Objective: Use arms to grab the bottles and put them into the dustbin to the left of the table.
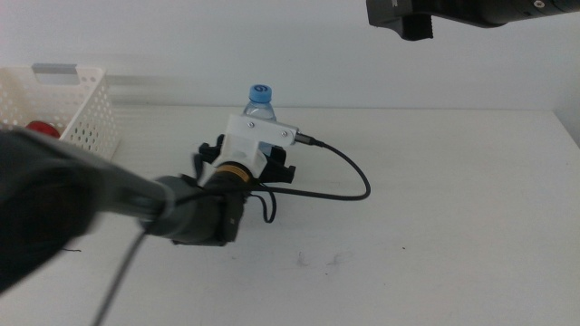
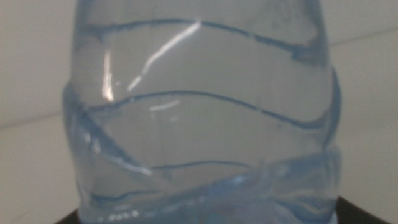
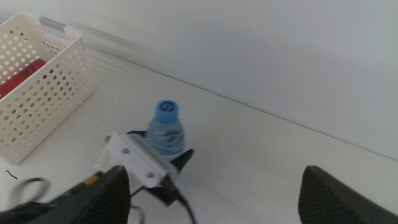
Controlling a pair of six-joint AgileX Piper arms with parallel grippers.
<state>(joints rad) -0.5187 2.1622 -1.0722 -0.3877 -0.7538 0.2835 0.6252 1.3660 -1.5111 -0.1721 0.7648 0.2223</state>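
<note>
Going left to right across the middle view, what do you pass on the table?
White dustbin with something red inside → left arm's pincer around the clear water bottle → black cable looping to the right → bare table. The right arm hangs above, at the picture's top right.

text: none legible | labels: none | numbers: none

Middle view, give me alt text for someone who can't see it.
The left gripper reaches in from the left around a clear plastic water bottle with a blue cap, standing upright on the plain white table. A white perforated plastic dustbin at the far left holds something red; the right gripper hangs dark at the top edge.
</note>
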